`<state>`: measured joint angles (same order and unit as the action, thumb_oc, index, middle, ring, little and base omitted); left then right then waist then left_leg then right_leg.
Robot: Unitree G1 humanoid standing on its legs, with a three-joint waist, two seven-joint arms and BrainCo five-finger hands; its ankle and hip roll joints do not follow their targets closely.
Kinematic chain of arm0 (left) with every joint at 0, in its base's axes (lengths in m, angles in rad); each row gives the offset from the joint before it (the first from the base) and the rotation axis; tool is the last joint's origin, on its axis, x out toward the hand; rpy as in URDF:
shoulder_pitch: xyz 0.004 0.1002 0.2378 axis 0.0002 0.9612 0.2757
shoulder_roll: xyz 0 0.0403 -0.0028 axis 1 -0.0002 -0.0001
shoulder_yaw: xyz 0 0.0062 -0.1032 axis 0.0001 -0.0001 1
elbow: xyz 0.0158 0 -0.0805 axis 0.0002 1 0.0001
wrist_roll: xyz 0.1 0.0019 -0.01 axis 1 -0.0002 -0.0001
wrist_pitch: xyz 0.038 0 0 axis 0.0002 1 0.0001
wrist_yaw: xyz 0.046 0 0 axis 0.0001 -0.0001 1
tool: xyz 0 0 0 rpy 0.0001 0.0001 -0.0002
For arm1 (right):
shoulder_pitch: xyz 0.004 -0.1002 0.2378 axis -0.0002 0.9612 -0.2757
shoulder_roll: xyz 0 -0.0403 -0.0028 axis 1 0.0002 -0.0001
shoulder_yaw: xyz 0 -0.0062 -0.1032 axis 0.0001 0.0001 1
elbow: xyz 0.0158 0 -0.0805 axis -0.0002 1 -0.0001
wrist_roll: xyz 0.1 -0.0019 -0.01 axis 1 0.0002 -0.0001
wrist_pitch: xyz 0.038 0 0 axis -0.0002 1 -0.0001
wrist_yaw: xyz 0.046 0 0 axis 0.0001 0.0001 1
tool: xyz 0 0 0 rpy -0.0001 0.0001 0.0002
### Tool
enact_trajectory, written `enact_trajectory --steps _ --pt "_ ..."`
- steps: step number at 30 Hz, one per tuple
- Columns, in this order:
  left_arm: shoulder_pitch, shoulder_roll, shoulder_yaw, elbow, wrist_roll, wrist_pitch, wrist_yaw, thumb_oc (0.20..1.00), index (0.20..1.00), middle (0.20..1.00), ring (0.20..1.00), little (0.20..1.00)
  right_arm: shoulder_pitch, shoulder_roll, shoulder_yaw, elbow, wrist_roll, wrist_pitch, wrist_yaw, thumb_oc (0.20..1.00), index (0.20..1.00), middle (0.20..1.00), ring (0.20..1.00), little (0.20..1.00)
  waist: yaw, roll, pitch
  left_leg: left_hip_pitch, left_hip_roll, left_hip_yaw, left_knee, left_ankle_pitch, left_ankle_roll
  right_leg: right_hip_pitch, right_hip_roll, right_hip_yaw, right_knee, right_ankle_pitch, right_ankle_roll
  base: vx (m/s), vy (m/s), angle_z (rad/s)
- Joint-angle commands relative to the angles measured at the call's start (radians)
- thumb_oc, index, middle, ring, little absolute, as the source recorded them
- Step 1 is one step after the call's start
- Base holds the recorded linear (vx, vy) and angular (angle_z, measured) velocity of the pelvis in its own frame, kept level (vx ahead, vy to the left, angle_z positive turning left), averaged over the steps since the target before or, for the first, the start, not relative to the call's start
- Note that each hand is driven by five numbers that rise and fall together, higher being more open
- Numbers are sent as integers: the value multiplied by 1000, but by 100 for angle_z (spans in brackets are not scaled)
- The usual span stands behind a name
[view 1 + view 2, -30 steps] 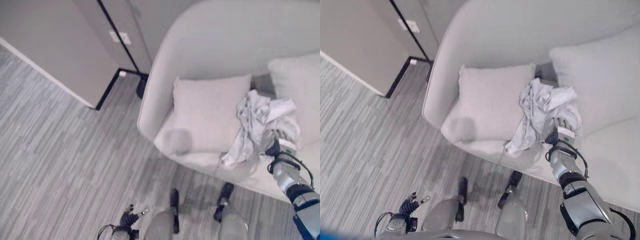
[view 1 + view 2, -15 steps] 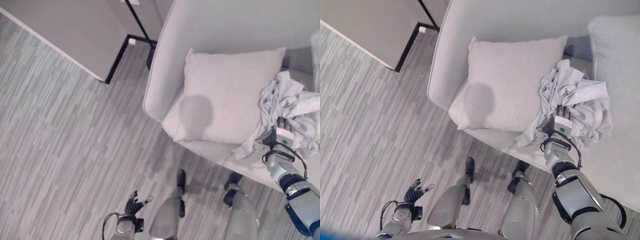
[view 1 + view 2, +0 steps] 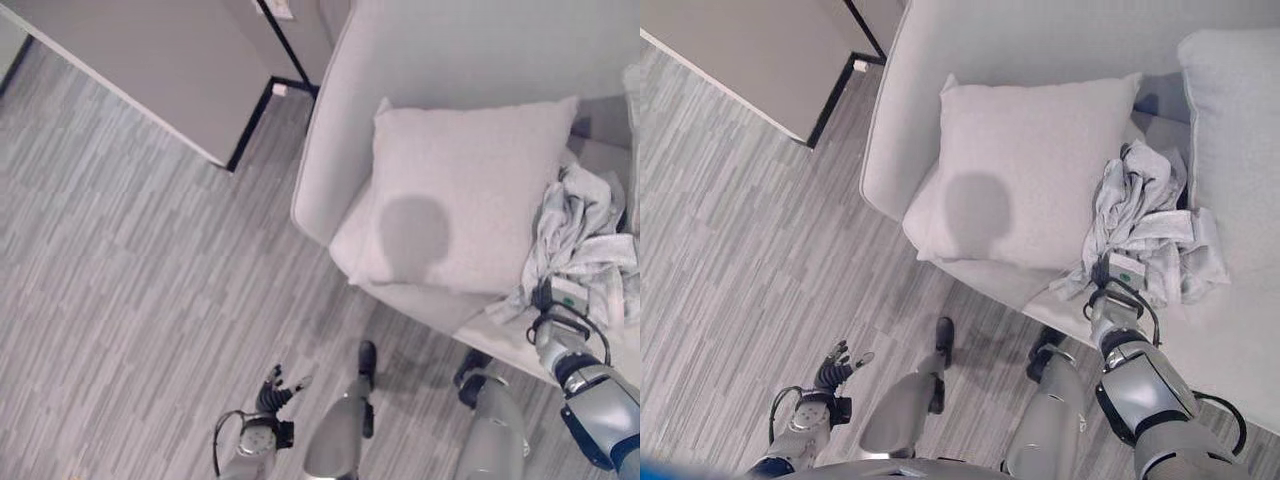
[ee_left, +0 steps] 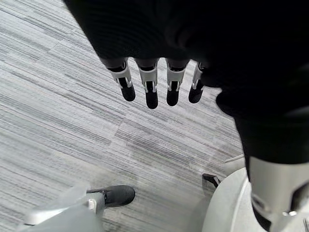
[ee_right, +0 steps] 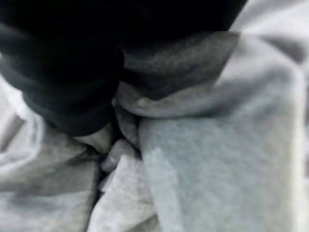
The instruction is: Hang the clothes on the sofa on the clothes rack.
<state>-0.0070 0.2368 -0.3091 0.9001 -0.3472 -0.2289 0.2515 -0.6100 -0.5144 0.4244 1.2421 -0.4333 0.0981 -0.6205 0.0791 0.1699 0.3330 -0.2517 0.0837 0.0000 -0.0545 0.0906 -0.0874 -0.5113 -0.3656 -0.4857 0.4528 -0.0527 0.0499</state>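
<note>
Pushing my right hand [image 3: 1123, 277] deeper since a second ago, I buried it in the clothes [image 3: 1140, 215]; grip indeterminate, grasp probably under way.

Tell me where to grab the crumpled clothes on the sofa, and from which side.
Take the clothes by the bunched folds at the near edge of the heap, coming from the sofa's front, probably. That edge spills toward the seat front, clear of the cushion. The right hand is buried there; the left hand hangs open over the floor.
</note>
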Motion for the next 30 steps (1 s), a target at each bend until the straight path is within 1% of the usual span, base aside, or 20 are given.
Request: enact_trajectory --steps 1,2,4,6,7,8,11,15,16,17,18,19,20,21,22,23,25,29,30 --pt "9 50 14 41 40 8 31 1000 1000 1000 1000 1000 119 -30 -72 -254 59 -20 -27 200 200 200 200 200 -21 -83 -34 92 12 40 -30 -54 5 55 -14 113 -96 115 140 54 43 -2" --pt "9 50 13 41 40 8 31 1000 1000 1000 1000 1000 122 -31 -73 -257 59 -18 -26 200 200 200 200 200 -20 -82 -34 94 13 40 -30 -54 5 56 -14 113 -97 115 140 62 51 1" --pt "15 56 34 45 72 13 26 1000 1000 1000 1000 1000 183 -76 -131 -442 27 -15 -26 200 200 200 200 200 -40 -111 -57 132 7 55 -30 -72 11 92 -11 121 -120 126 146 66 62 -19" --pt "16 61 43 35 99 20 20 1000 1000 1000 1000 1000 226 -109 -193 -558 18 -15 -34 200 200 200 200 200 -56 -133 -81 169 2 66 -29 -87 19 127 -8 126 -135 135 153 66 66 -22" --pt "17 61 42 35 99 20 20 1000 1000 1000 1000 1000 230 -109 -195 -562 17 -13 -33 200 200 200 200 200 -54 -133 -79 171 2 66 -30 -87 19 130 -7 126 -136 135 153 71 87 -14" --pt "17 71 46 8 124 25 11 1000 1000 1000 1000 1000 254 -144 -260 -665 12 -16 -40 200 200 200 200 200 -67 -150 -106 207 -5 75 -30 -98 26 168 -5 132 -153 144 159 46 89 -17" --pt "19 96 39 -74 160 28 -10 1000 1000 1000 1000 1000 270 -177 -334 -753 2 -23 -47 200 200 200 200 200 -72 -170 -143 247 -13 84 -32 -109 36 220 -2 133 -180 157 166 55 86 -16" --pt "0 120 38 -158 179 37 -46 1000 1000 1000 1000 1000 259 -222 -402 -891 -16 -28 -26 200 200 200 200 200 -85 -192 -195 304 -21 101 -33 -128 41 275 -4 140 -192 170 177 22 84 -15" --pt "0 120 38 -158 179 37 -46 1000 1000 1000 1000 1000 259 -222 -402 -891 -16 -28 -26 200 200 200 200 200 -85 -192 -195 304 -21 101 -33 -128 41 275 -4 140 -192 170 177 24 84 -11" --pt "-7 130 39 -209 183 41 -60 1000 1000 1000 1000 1000 241 -246 -426 -939 -25 -27 -12 200 200 200 200 200 -88 -201 -219 322 -25 104 -33 -136 45 295 -6 140 -199 180 181 0 62 -14" --pt "-7 131 40 -210 183 42 -61 1000 1000 1000 1000 1000 242 -246 -428 -940 -25 -26 -11 200 200 200 200 200 -88 -202 -219 319 -26 104 -33 -132 46 294 -7 140 -204 185 180 3 125 -15" --pt "-17 142 41 -264 182 44 -67 1000 1000 1000 1000 1000 206 -268 -437 -959 -13 -27 -2 200 200 200 200 200 -91 -210 -242 339 -33 111 -33 -139 51 313 -8 142 -210 198 184 0 88 -12" --pt "-25 148 41 -287 184 44 -66 1000 1000 1000 1000 1000 182 -279 -435 -970 -11 -26 3 200 200 200 200 200 -91 -213 -251 350 -33 114 -33 -146 51 320 -6 147 -209 198 186 0 90 -14" --pt "-25 148 42 -289 184 45 -66 1000 1000 1000 1000 1000 180 -279 -435 -969 -11 -26 3 200 200 200 200 200 -92 -215 -251 348 -35 114 -33 -143 53 319 -7 147 -213 204 185 -4 69 -9" --pt "-47 156 45 -322 199 45 -57 1000 1000 1000 1000 1000 130 -299 -426 -982 -9 -23 8 200 200 200 200 200 -92 -225 -271 360 -41 120 -33 -147 56 331 -7 151 -221 217 188 -8 58 -18" --pt "-62 158 46 -334 215 46 -48 1000 1000 1000 1000 1000 108 -306 -418 -983 -5 -20 11 200 200 200 200 200 -90 -228 -278 373 -40 125 -33 -154 56 340 -3 154 -221 214 189 -8 58 -17" --pt "-84 161 50 -350 235 49 -28 1000 1000 1000 1000 1000 73 -313 -412 -983 4 -16 7 200 200 200 200 200 -91 -236 -287 379 -47 129 -33 -153 58 348 -4 156 -230 225 189 -11 31 -19" --pt "-84 161 50 -350 235 49 -28 1000 1000 1000 1000 1000 73 -313 -412 -983 4 -16 7 200 200 200 200 200 -91 -236 -287 379 -47 129 -33 -153 58 348 -4 156 -230 225 189 -3 25 -6" --pt "-207 153 31 -430 309 36 51 1000 1000 1000 1000 1000 -94 -331 -355 -1029 15 -4 11 200 200 200 200 200 -96 -263 -327 412 -59 141 -33 -168 65 366 -10 168 -232 245 190 -7 89 -4"
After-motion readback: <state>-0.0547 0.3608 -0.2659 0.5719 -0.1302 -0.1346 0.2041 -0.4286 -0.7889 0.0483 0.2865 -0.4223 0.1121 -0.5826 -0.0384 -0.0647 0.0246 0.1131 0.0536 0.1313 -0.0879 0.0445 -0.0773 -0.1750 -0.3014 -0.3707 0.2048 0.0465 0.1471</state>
